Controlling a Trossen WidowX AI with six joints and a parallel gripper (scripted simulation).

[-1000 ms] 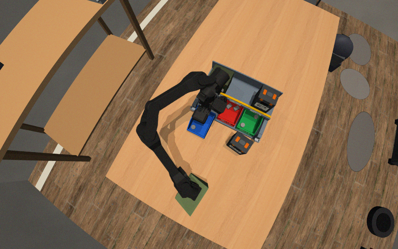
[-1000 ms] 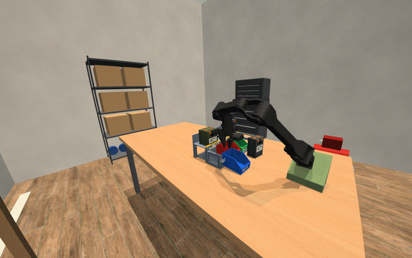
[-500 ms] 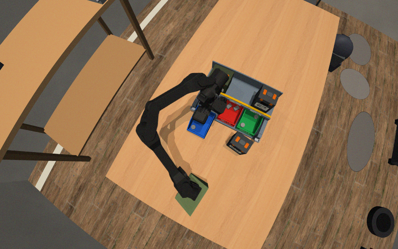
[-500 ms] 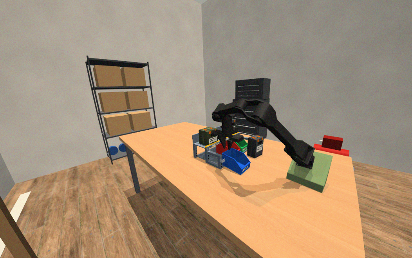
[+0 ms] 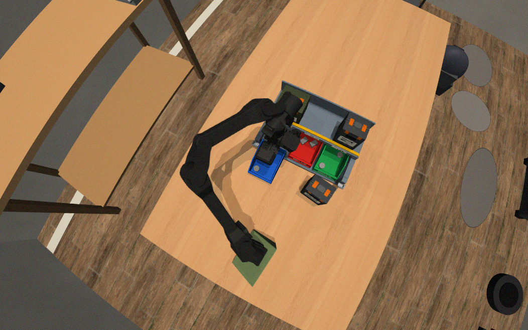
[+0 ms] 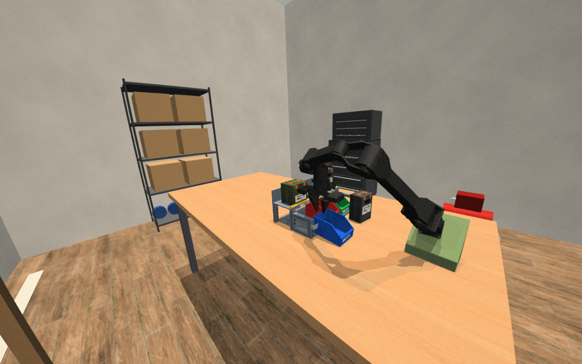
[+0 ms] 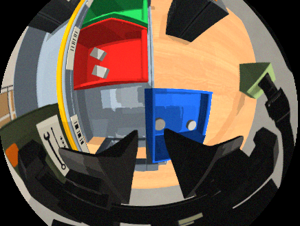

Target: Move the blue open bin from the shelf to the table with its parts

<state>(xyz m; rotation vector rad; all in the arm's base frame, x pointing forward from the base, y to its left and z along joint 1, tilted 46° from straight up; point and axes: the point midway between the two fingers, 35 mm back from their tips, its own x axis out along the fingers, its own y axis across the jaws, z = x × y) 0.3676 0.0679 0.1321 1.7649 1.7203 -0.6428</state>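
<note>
The blue open bin (image 5: 266, 165) stands upright on the table, just in front of the left bay of the small grey shelf (image 5: 319, 116). It also shows in the side view (image 6: 333, 227) and in the wrist view (image 7: 178, 123). Two grey round parts (image 7: 160, 124) lie inside it. My gripper (image 5: 268, 153) points down over the bin's rear end. In the wrist view the fingers stand partly apart, one on each side of the bin's rear wall, with a gap to it. The gripper holds nothing.
A red bin (image 5: 307, 149) and a green bin (image 5: 331, 161) sit in the shelf beside the blue bin. A black and orange box (image 5: 318, 189) stands on the table by the shelf's right end. Another one (image 5: 352, 130) and an olive box (image 6: 294, 191) stand on the shelf's top.
</note>
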